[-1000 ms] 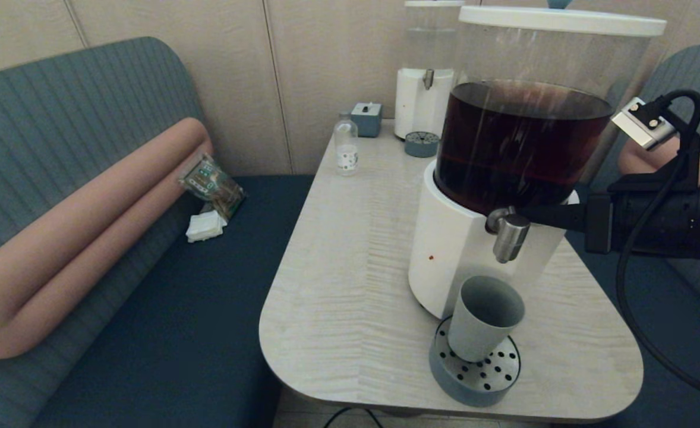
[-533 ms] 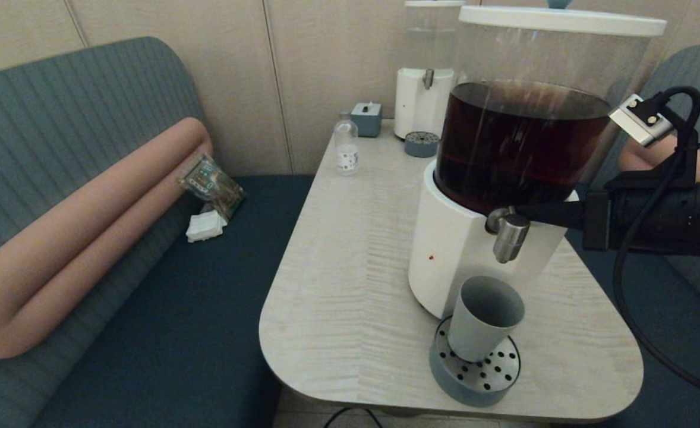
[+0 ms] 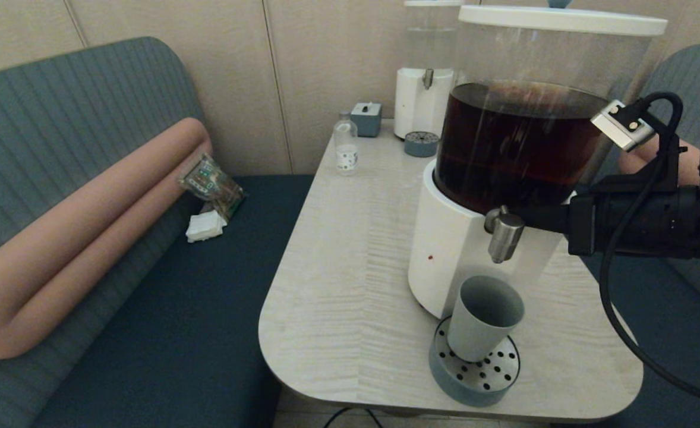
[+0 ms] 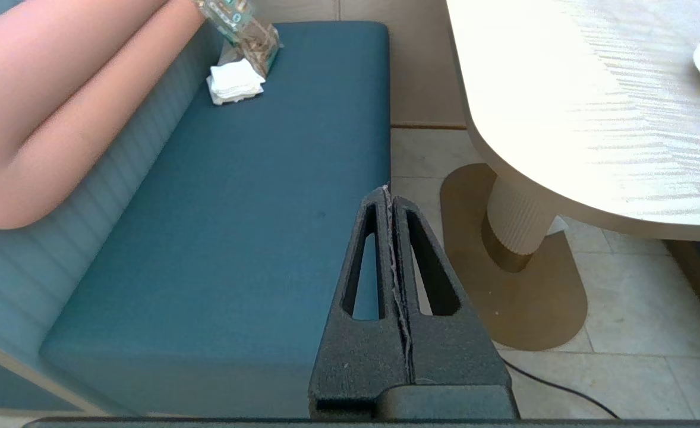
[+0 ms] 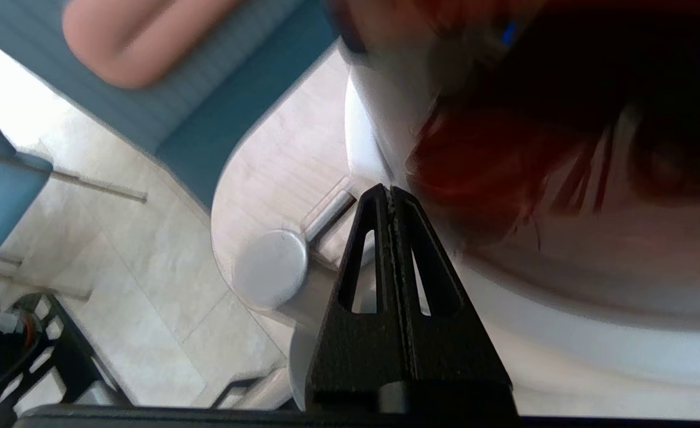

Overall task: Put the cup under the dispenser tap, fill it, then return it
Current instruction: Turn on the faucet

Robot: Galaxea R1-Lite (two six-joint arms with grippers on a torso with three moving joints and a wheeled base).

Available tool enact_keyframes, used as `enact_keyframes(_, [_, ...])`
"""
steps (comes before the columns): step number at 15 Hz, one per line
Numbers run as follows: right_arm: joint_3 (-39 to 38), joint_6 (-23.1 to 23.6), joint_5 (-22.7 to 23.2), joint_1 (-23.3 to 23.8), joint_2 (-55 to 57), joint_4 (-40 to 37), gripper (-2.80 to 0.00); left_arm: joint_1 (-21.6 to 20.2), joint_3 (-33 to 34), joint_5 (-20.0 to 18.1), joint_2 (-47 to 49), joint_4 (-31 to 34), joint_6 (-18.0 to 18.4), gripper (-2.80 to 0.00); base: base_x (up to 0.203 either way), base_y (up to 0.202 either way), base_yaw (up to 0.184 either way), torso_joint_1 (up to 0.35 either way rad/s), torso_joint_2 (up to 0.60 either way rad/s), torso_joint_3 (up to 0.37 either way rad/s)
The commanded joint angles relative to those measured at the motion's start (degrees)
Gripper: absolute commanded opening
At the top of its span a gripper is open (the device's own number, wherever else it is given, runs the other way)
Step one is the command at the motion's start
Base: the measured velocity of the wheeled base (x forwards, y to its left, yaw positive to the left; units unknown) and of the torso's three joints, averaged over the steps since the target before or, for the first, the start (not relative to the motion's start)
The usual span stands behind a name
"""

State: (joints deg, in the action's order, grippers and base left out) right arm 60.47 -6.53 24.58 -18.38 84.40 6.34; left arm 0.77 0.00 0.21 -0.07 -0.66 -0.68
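Note:
The grey-blue cup [image 3: 483, 318] stands upright on the round perforated drip tray [image 3: 475, 375], directly below the brushed-steel dispenser tap [image 3: 503, 233]. The tap juts from the big dispenser's white base [image 3: 445, 255], under a tank of dark brown liquid [image 3: 516, 142]. My right gripper [image 3: 527, 218] comes in from the right, shut, its fingertips against the tap's back end beside the base. In the right wrist view the shut right gripper [image 5: 390, 191] lies next to the tap's round top [image 5: 271, 268]. No liquid shows flowing. My left gripper [image 4: 390, 193] is shut and parked low beside the table, over the bench edge.
At the table's [image 3: 350, 267] far end stand a smaller clear-tank dispenser [image 3: 424, 89], its small tray [image 3: 421, 144], a clear labelled bottle [image 3: 346, 148] and a grey-blue box [image 3: 366, 119]. On the bench to the left lie a snack packet [image 3: 212, 184] and a pink bolster [image 3: 88, 238].
My right arm has slid left toward the tap, and the tap has shifted slightly left with it. The cup has stayed put.

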Motion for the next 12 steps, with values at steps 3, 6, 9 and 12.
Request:
enact_keyframes(3, [0.2, -0.1, 0.1, -0.1, 0.4, 1.1, -2.80, 0.0, 0.1, 0.0, 0.0, 0.0, 0.0, -2.80, 0.000, 0.000, 0.000, 0.000, 0.00, 0.000])
enact_keyframes(6, [0.2, -0.1, 0.1, -0.1, 0.5, 1.8, -2.80, 0.0, 0.1, 0.0, 0.0, 0.0, 0.0, -2.80, 0.000, 0.000, 0.000, 0.000, 0.00, 0.000])
enact_keyframes(9, [0.8, -0.1, 0.1, -0.8, 0.7, 1.8, -2.80, 0.0, 0.1, 0.1, 0.0, 0.0, 0.0, -2.80, 0.000, 0.000, 0.000, 0.000, 0.00, 0.000])
enact_keyframes(12, [0.9, -0.2, 0.2, -1.7, 0.9, 1.8, -2.80, 0.0, 0.1, 0.0, 0.0, 0.0, 0.0, -2.80, 0.000, 0.000, 0.000, 0.000, 0.00, 0.000])
